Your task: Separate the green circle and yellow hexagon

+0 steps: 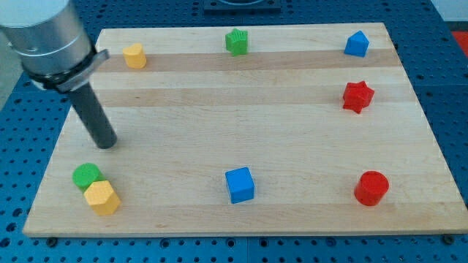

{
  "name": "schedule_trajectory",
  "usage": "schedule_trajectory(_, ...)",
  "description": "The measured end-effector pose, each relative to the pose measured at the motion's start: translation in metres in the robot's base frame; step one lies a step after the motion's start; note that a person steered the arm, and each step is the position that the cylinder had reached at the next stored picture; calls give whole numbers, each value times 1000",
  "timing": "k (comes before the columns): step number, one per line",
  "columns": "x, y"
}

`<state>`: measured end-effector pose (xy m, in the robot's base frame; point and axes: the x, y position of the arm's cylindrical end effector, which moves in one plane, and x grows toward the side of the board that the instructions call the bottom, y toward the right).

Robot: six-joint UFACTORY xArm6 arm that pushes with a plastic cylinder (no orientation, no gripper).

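The green circle (86, 175) sits near the board's bottom left corner. The yellow hexagon (102, 197) lies just below and to the right of it, touching it. My tip (107, 143) is on the board above the green circle, slightly to its right, with a small gap between them. The rod slants up to the view's top left.
A second yellow block (134, 55) and a green star (237, 42) lie near the top edge. A blue block (357, 44) is top right, a red star (357, 96) below it. A blue cube (240, 185) and red cylinder (371, 188) lie along the bottom.
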<state>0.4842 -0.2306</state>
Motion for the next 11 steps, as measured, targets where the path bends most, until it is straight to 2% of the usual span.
schedule_trajectory(2, 3, -72)
schedule_trajectory(3, 40, -74)
schedule_trajectory(5, 65, -67)
schedule_trajectory(7, 80, -25)
schedule_trajectory(10, 83, 115)
schedule_trajectory(11, 84, 123)
